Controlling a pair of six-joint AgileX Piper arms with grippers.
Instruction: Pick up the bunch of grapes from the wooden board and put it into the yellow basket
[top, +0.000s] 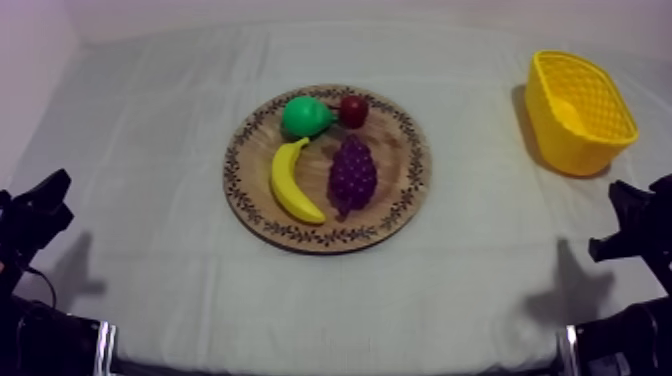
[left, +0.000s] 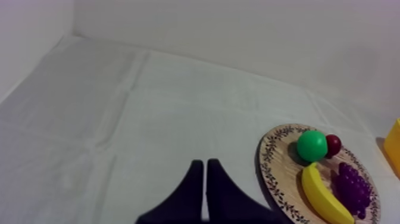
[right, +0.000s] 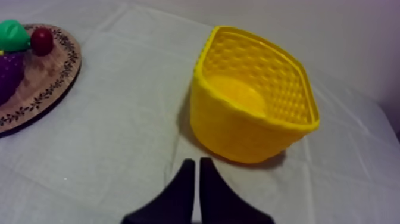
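Black left gripper (left: 204, 162) is clenched on nothing. On the wooden board (top: 240, 190), just beside the banana (top: 290, 182), lies the bunch of grapes (top: 352, 175), so a sloppy grab might drag both. The yellow basket (top: 580, 110) is well apart, and the right gripper (right: 195, 161) is clenched empty too

Edge cut-offs
Wooden board (right: 55, 76), bunch of grapes (right: 8, 78) and pear (right: 13, 34) are clipped in right wrist view; yellow basket (left: 394, 146) is reduced to a sliver in left wrist view.
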